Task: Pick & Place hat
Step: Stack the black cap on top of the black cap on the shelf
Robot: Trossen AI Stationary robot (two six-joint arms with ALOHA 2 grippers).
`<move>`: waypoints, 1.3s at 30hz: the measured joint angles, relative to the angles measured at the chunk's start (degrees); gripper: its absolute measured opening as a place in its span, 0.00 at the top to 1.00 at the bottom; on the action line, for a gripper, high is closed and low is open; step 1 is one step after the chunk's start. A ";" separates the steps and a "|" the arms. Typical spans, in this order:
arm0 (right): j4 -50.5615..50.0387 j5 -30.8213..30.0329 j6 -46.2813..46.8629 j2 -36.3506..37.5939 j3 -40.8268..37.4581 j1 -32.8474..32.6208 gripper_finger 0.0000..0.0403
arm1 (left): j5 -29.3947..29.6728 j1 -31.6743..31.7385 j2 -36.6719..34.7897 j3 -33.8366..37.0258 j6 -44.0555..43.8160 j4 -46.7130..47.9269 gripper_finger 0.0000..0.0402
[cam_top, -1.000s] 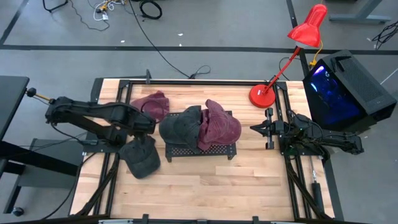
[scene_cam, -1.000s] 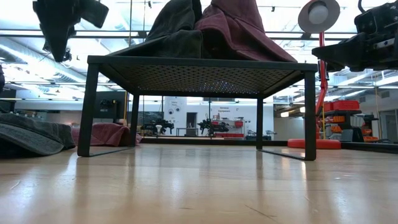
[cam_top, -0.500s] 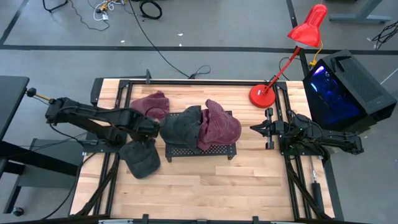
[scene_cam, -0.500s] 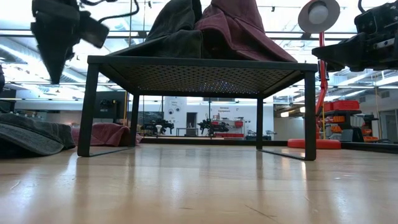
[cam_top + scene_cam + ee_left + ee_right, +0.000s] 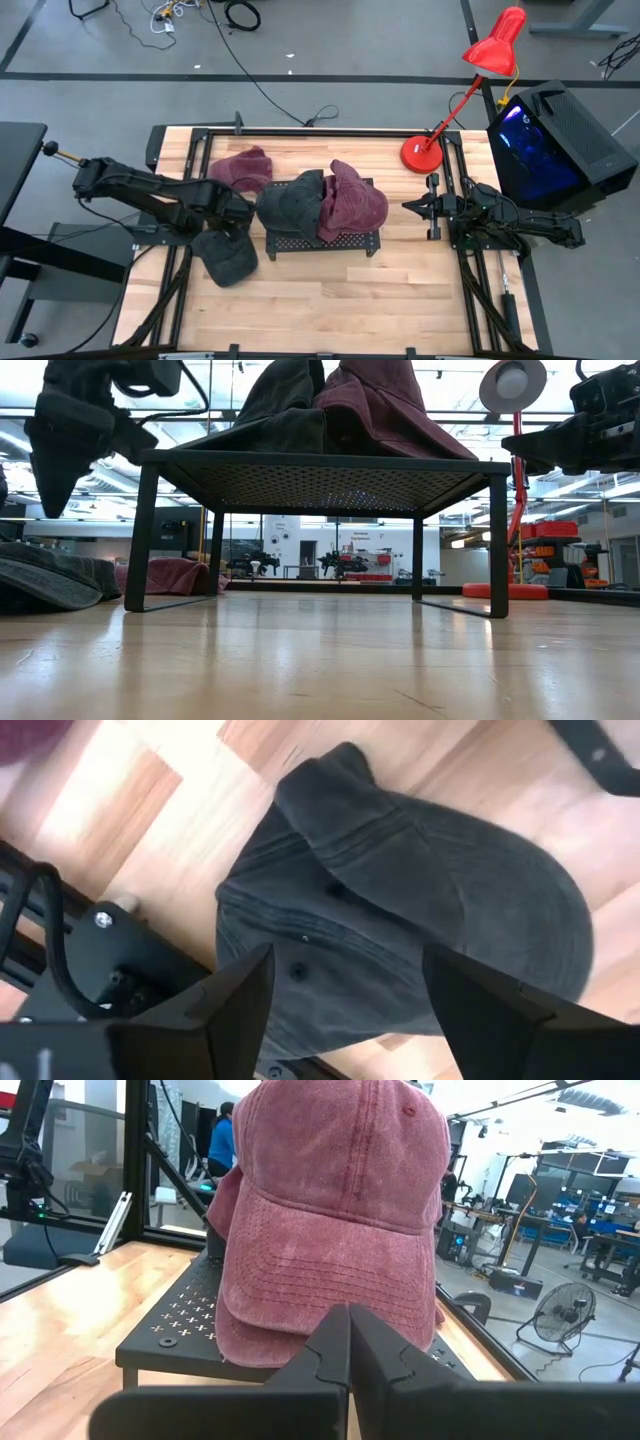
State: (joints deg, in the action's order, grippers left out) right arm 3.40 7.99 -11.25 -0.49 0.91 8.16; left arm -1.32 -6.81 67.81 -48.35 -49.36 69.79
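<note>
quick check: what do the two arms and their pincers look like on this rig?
Both arms are matte black, built of jointed tubular links. The left pincer has two broad, flat, angular black fingers. The right pincer has similar black fingers with stepped inner edges. A black cable loops over the left arm in the low view. No markings are visible.

dark grey cap (image 5: 420, 910) | maroon cap (image 5: 335, 1220) | black perforated rack (image 5: 320, 485) | red lamp (image 5: 478, 80)
</note>
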 joint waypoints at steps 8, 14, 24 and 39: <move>0.00 0.00 0.02 0.00 0.00 0.01 0.99 | 0.05 0.00 0.00 1.96 -3.13 -3.41 0.34; 0.00 -0.02 0.02 0.00 0.00 -0.01 0.99 | 1.53 0.00 0.00 1.96 -6.98 -5.90 0.34; 0.00 0.00 0.01 -0.01 0.00 0.00 0.99 | 2.32 0.26 0.00 3.34 -8.55 -8.68 0.34; 0.00 0.00 0.02 -0.02 0.00 0.00 0.99 | -2.15 2.52 0.00 10.87 -11.98 -17.01 0.34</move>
State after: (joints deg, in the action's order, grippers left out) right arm 3.40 7.99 -11.23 -0.51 0.91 8.16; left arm -3.47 -4.29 67.81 -37.48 -61.34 52.78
